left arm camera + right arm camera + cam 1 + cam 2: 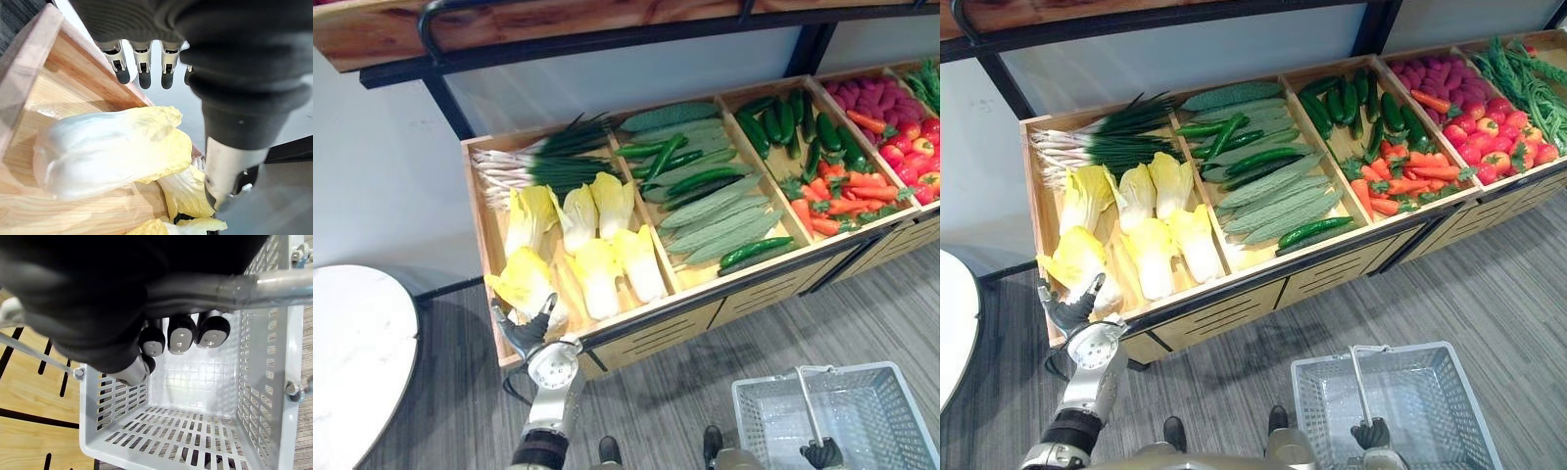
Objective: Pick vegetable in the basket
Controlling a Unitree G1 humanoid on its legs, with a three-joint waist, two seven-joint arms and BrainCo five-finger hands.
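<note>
Looking down from the head views, you see the left hand (527, 333) at the near left corner of the produce counter (656, 338), just beside the nearest yellow endive (524, 284). The right hand (822, 453) carries the grey basket (871, 416) by its handle (808, 406); nothing lies in it, so I judge the pick barely begun, with grasp, lift and drop all left. In the left wrist view, the fingers (142, 68) hang straight and released over the endive, apparently clear of it, though contact is hard to judge. In the right wrist view, the fingers (181, 335) are clenched round the handle, and the basket's near end is cut off.
</note>
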